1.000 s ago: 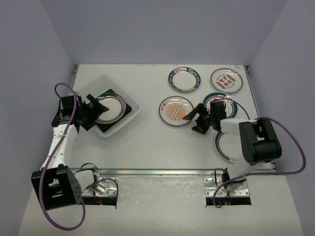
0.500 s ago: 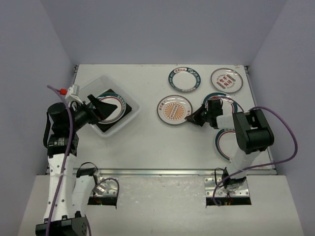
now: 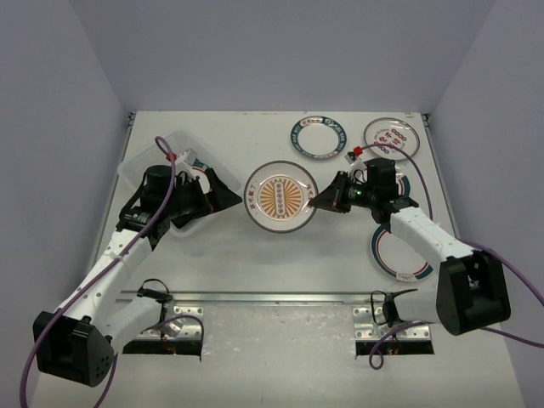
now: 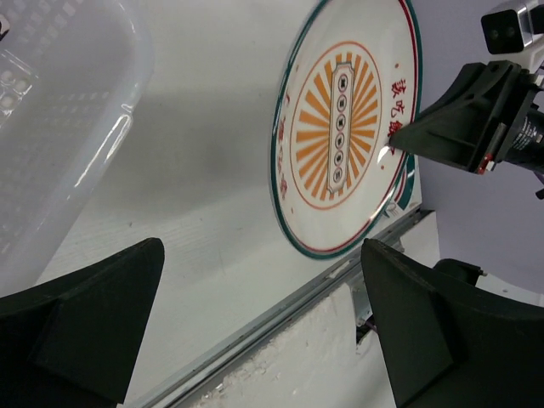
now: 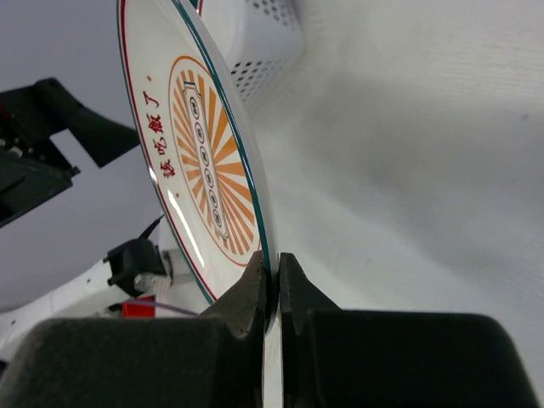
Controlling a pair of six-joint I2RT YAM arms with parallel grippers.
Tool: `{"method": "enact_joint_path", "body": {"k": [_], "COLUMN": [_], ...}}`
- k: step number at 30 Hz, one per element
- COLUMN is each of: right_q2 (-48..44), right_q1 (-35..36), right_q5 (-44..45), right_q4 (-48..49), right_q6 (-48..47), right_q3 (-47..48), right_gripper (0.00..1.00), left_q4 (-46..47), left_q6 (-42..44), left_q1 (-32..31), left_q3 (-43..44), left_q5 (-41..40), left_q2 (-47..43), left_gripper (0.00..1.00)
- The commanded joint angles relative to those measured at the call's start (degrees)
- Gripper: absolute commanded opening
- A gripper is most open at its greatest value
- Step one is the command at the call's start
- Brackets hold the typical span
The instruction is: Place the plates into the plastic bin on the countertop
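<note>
White tabletop (image 3: 280,263): right tool (image 3: 316,204) clamps orange-sunburst round plate (image 3: 280,197) by its rim; left tool (image 3: 223,194), spread wide, sits between it and clear plastic bin (image 3: 136,166).

Held plate (image 3: 281,195) hanging over countertop (image 3: 255,255) centre. Plastic bin (image 3: 140,161) sitting left of it. Second plate (image 3: 319,138) lying just behind it, third plate (image 3: 392,136) lying behind-right, fourth plate (image 3: 399,253) lying front-right.

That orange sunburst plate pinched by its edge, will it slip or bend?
Probably stiff: the orange sunburst plate looks unbent though the right hand pinches only its rim. Its glaze shows shiny highlights, so it may be slippery. Gripped at one edge, it could pivot; likely breakable.
</note>
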Motion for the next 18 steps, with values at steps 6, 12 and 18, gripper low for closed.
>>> {"method": "enact_joint_path", "body": {"k": [6,12,18], "right_q2": [-3.77,-3.72,-3.37], "right_q1": [4.01,6.4,6.12], "right_q5": [-14.13,-12.27,-10.12], "right_q4": [2.6,4.4,5.46], "right_q6": [3.48,5.24,4.53], "right_q3": [6.09,6.48,4.94], "right_gripper": [0.0,0.0,0.34], "left_q4": [13.83,15.36,10.03], "left_q6": [-3.39,-4.38,-2.45], "left_q1": [-0.57,-2.14,-2.06], "left_q3": [-2.78,-3.19,-0.57], "left_q5": [7.01,8.38,-1.52], "left_q2": [0.57,2.23,-1.3], "left_gripper": [0.78,0.03,0.0]}}
